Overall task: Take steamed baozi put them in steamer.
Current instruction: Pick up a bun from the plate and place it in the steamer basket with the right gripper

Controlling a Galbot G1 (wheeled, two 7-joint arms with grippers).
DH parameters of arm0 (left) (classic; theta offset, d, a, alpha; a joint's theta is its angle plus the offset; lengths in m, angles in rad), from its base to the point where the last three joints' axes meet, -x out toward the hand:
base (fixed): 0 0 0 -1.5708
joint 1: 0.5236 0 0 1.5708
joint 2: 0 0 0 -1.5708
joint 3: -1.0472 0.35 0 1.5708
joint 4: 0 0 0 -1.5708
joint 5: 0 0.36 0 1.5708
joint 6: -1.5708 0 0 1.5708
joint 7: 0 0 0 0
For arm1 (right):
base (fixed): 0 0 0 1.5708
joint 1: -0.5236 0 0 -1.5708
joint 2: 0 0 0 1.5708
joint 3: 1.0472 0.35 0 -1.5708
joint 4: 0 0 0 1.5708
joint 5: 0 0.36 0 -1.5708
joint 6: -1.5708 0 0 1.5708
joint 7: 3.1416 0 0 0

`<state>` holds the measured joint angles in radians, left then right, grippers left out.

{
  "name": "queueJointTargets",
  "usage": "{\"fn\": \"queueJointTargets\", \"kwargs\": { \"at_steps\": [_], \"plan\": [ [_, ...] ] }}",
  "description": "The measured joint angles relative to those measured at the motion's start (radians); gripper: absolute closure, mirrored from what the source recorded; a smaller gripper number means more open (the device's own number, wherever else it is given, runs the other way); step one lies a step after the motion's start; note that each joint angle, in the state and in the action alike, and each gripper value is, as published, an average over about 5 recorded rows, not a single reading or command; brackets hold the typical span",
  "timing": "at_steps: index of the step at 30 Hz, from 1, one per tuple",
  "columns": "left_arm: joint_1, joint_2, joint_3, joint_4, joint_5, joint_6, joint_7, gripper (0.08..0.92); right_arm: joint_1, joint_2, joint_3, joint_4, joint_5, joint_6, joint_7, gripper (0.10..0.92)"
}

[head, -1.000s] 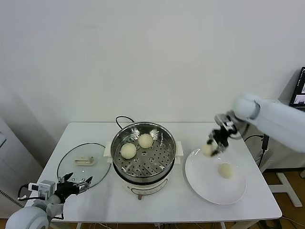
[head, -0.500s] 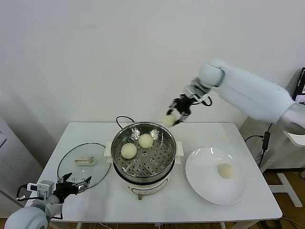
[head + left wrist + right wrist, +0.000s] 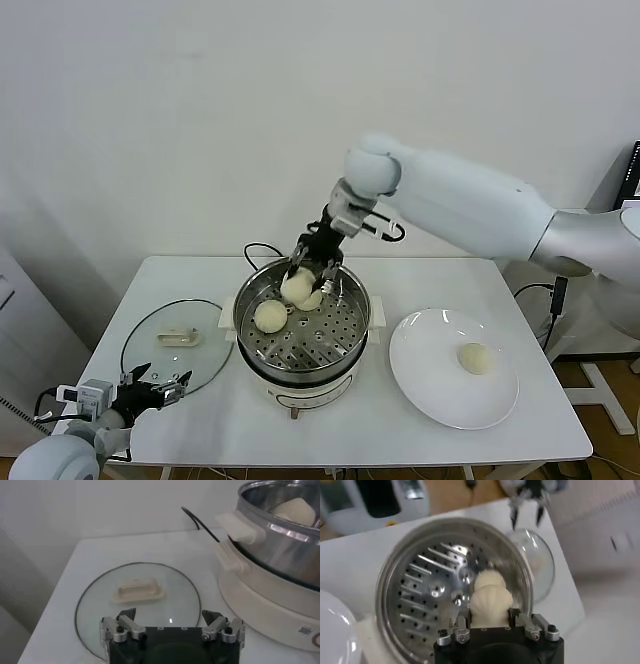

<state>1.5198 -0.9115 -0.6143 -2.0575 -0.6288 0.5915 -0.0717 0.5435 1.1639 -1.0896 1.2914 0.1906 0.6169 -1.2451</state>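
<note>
Right gripper clamps 1 baozi over steamer; left gripper gapes, parked.

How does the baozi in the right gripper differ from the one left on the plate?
The held baozi sits clamped in the right gripper over the steamer, above the two already on the tray; the plate baozi lies free on the white plate. The held one is off any surface, the plate one resting. Both are round, pale cream.
</note>
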Motion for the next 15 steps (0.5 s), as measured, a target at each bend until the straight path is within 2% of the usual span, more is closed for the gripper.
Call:
{"fn": "queueJointTargets", "kwargs": {
  "at_steps": [15],
  "plan": [
    [0.001,0.000,0.000,-0.007,0.000,-0.001,0.001,0.177,-0.055,0.043,-0.018,0.090,-0.135,0.143,-0.045,0.558]
  ]
}}
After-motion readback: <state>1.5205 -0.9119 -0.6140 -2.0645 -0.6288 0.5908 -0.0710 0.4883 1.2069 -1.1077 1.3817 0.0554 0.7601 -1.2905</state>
